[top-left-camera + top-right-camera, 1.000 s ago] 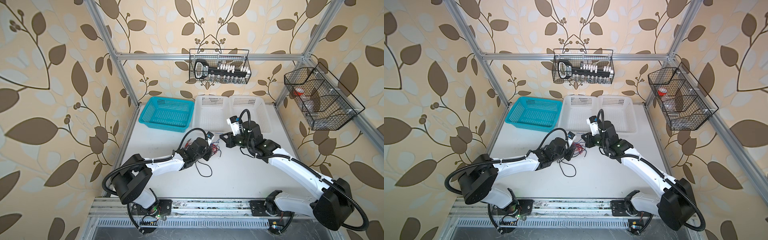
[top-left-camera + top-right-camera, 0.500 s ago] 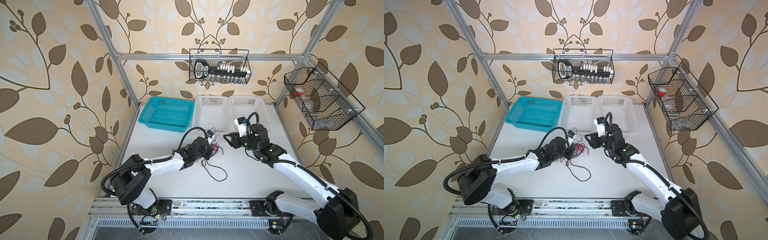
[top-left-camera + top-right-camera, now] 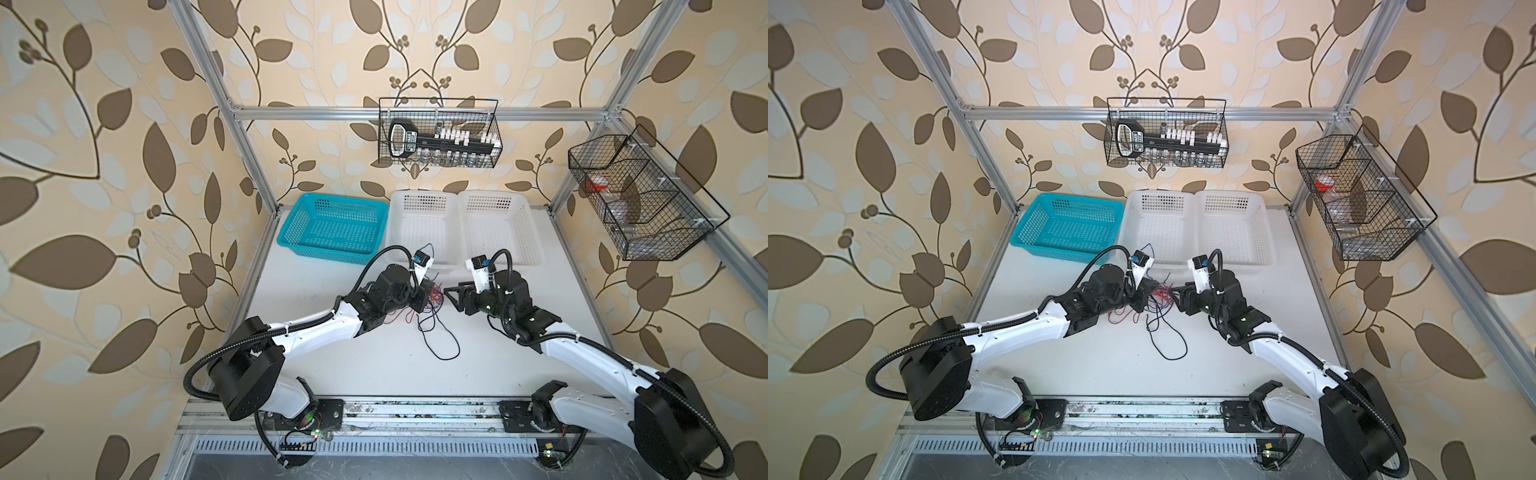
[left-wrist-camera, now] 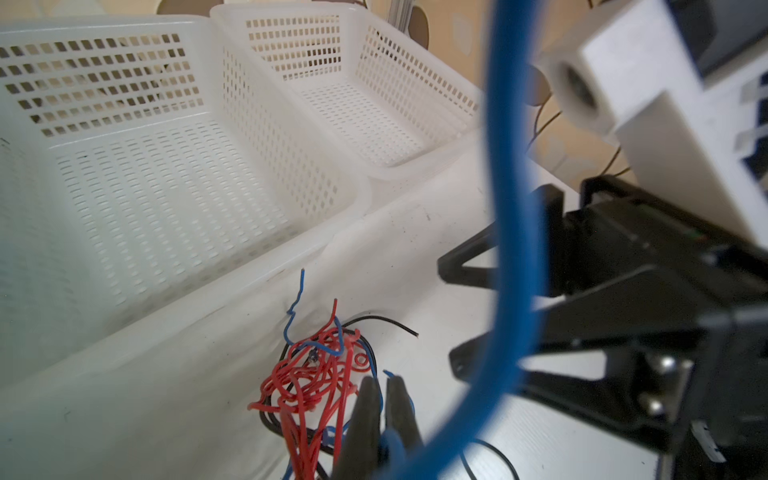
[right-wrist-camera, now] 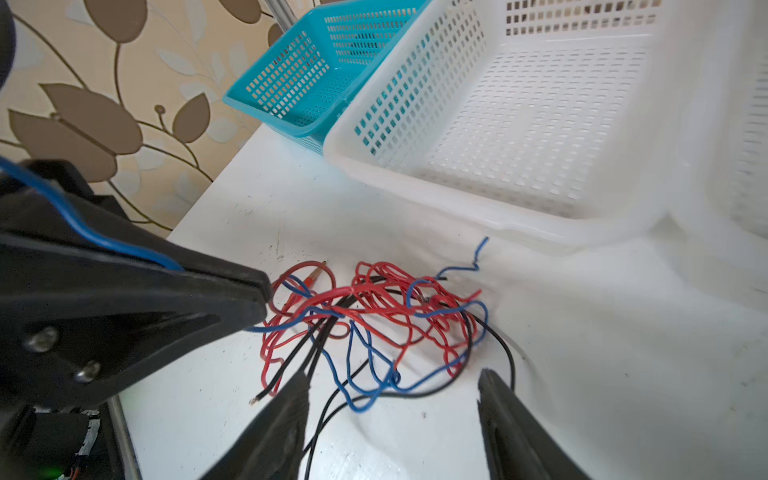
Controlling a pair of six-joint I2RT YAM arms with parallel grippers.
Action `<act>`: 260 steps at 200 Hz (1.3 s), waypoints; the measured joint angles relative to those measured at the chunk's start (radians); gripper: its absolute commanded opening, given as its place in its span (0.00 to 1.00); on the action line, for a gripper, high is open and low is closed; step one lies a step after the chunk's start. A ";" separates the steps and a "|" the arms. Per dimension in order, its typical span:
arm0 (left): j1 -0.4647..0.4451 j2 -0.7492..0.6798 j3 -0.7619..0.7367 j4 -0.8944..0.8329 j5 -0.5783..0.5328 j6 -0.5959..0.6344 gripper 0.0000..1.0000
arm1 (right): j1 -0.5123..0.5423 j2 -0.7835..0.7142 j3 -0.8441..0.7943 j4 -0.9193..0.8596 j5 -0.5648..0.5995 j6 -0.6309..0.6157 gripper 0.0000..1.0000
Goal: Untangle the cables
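Cables [image 5: 376, 309] knotted in 1 red, blue and black heap on table [image 3: 374, 374], 1 black loop trailing toward 6 o'clock. Step, as judged: anchoring, then picking a strand. Left gripper [image 5: 266, 291] at 9 o'clock, low, pinched together on a blue strand. Right gripper [image 5: 395, 378] at 3 o'clock, jaws apart, empty, facing heap. Next, probably: closing on 1 loose strand, drawing gently toward 3 o'clock.

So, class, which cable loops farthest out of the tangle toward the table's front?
The black cable: it alone trails out in a wide loop; the red cables and blue cables stay bunched together.
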 measured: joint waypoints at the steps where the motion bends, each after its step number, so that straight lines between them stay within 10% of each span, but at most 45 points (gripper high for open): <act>1: 0.000 0.000 0.002 0.000 0.003 0.000 0.00 | 0.002 0.003 0.000 0.006 0.000 -0.002 0.66; 140: 0.006 -0.002 0.033 0.031 0.039 -0.036 0.00 | 0.026 0.178 0.001 0.138 -0.005 -0.007 0.54; 260: 0.015 -0.015 0.033 0.035 0.057 -0.092 0.00 | 0.032 0.305 0.027 0.204 0.016 0.012 0.15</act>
